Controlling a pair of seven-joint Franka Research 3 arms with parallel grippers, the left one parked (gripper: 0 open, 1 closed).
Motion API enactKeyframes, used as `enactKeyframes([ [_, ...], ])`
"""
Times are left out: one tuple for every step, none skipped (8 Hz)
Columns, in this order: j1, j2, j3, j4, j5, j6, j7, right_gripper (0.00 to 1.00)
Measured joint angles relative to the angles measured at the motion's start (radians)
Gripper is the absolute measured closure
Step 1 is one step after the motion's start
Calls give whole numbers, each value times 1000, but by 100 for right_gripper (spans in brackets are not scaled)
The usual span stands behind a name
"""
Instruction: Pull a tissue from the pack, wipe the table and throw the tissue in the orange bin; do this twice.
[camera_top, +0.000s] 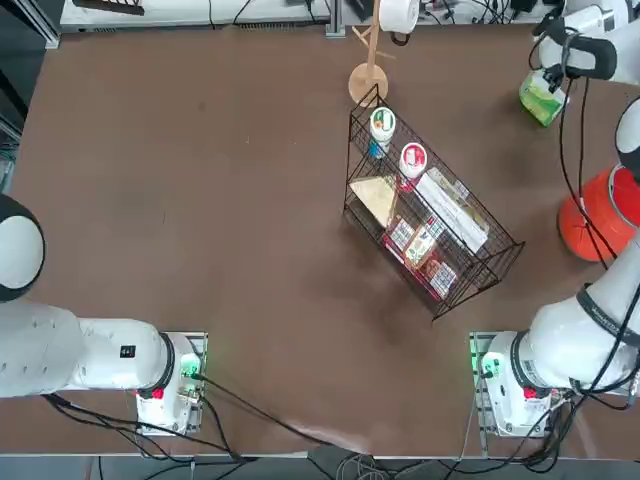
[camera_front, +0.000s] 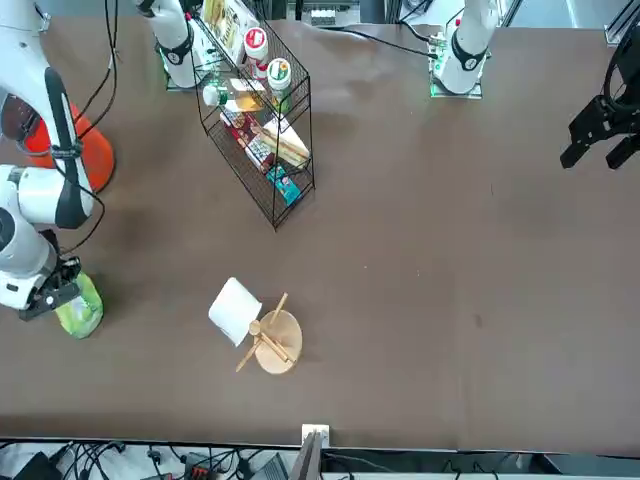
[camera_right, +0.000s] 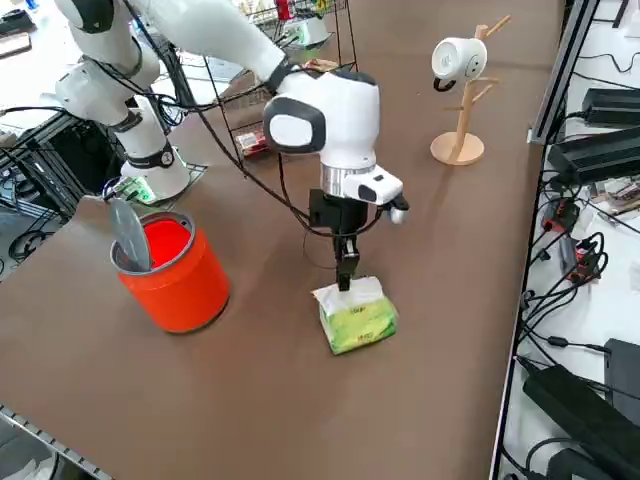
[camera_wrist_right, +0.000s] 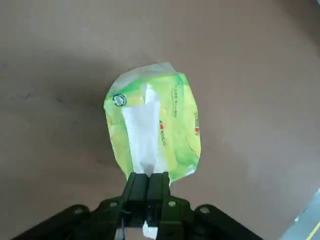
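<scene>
One brown table (camera_right: 450, 300) is carrying the pack (camera_right: 357, 313), with the right gripper (camera_wrist_right: 147, 186) pinching its tissue (camera_wrist_right: 142, 135) (wrist view only).

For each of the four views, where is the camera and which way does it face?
Top: overhead, looking down; both arm bases low, wire basket rack central.
Front: across the table, facing the robot; right arm at left.
Right side: raised, looking diagonally at the right gripper above the green pack, beside the orange bin.
Right wrist: shut fingers pinching a tissue.
All show the pack.
</scene>
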Motion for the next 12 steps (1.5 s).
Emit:
enactKeyframes([
  [9,-15,0,14,4,-43,9,99],
  [18,-28,1,21,6,-79,31,99],
  [30,-44,1,25,18,-117,66,99],
  [48,-65,2,28,55,-161,107,99],
  [73,-92,2,30,101,-216,160,99],
  [102,-124,3,32,148,-282,229,99],
  [131,-158,4,33,199,-349,296,99],
  [156,-190,5,34,246,-412,349,99],
  [174,-221,5,34,302,-480,396,99],
  [188,-250,6,33,373,-552,438,99],
  [200,-274,6,32,447,-612,481,99],
  [216,-293,6,24,504,-644,541,99],
])
